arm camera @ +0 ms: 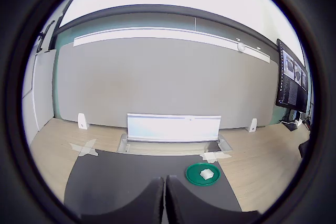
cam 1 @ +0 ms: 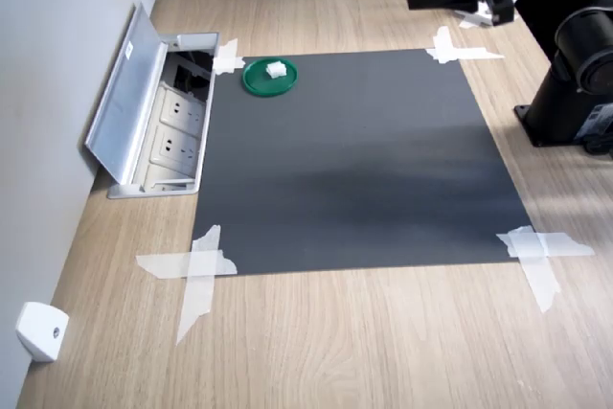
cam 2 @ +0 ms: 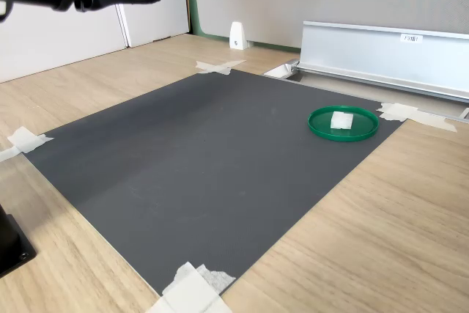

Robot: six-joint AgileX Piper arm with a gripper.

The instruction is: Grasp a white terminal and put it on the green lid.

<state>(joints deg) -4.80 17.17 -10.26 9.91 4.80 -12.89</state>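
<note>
arm raised | gripper [arm camera: 165, 203] level, held high | jaws closed together, nothing held

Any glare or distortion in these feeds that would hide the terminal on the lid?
First exterior view: a pale sheen on the mat, clear of the lid. Wrist view: heavy fisheye with a dark rim; terminal small but visible. Second exterior view: even light, terminal sharp.

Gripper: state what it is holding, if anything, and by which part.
Nothing is held. In the wrist view the gripper has its fingers closed together with nothing between them, and the white terminal lies on the green lid.
</note>
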